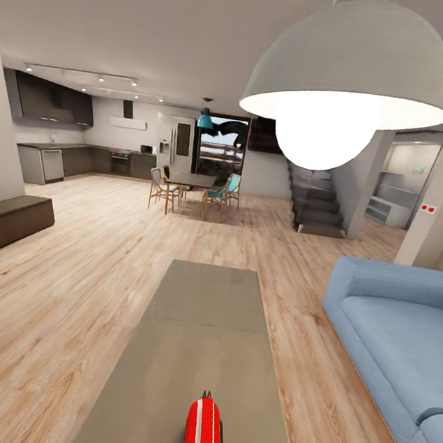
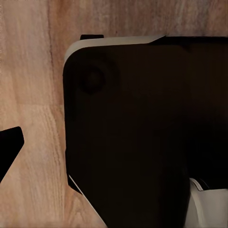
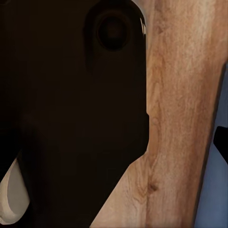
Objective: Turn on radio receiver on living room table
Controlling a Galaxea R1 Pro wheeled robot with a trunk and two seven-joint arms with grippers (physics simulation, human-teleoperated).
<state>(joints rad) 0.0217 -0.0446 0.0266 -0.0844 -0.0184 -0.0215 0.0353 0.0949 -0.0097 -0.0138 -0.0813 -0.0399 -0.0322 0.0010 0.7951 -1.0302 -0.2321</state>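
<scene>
Red radio receiver [image 1: 205,436] sitting at near end of grey table [image 1: 201,317], blue sofa [image 1: 395,337] beside; can't tell gripper state, either side.

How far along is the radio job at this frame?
Done: the robot faces the coffee table in the living room, with the red radio receiver at the table's near end, right below the head camera. In hand: nothing; the wrist views show wood floor and dark robot body. Left: reaching the radio and switching it on; its state is not readable.
</scene>
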